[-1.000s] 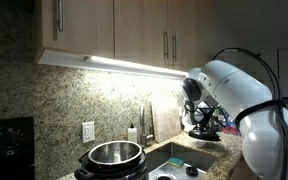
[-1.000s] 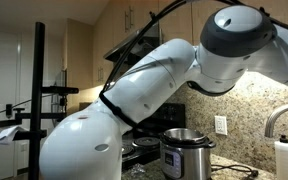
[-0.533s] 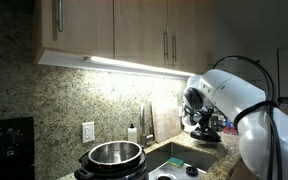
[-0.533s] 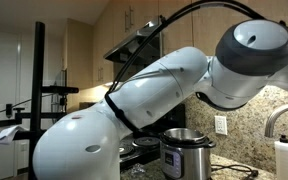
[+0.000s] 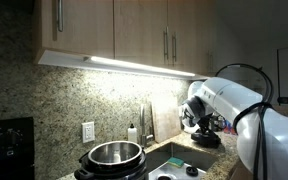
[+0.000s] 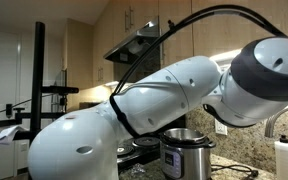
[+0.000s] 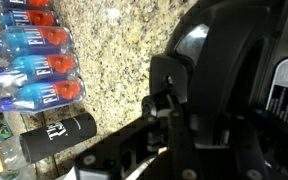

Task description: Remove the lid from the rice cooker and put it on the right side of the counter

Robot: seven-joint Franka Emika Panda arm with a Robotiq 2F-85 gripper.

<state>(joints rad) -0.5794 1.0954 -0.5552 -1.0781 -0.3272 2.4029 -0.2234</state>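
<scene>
One black domed lid is off the cooker, over at the far right end of the table, directly under the gripper. Gripper fingers are drawn together on the lid's raised top handle. In the wrist view the glossy dome fills the upper right, tight against them. Cannot tell whether the lid's rim touches the granite.

Rice cooker stands uncovered, well apart from the lid, its steel inner pot bright. It shows in both exterior views. Steel sink lies between cooker and lid. Soap bottle and wall outlet sit behind the cooker, against the speckled backsplash.

Wrist view, left edge: a row of blue drink bottles with red on their labels, and a clear bottle with a black sleeve just beside them.
</scene>
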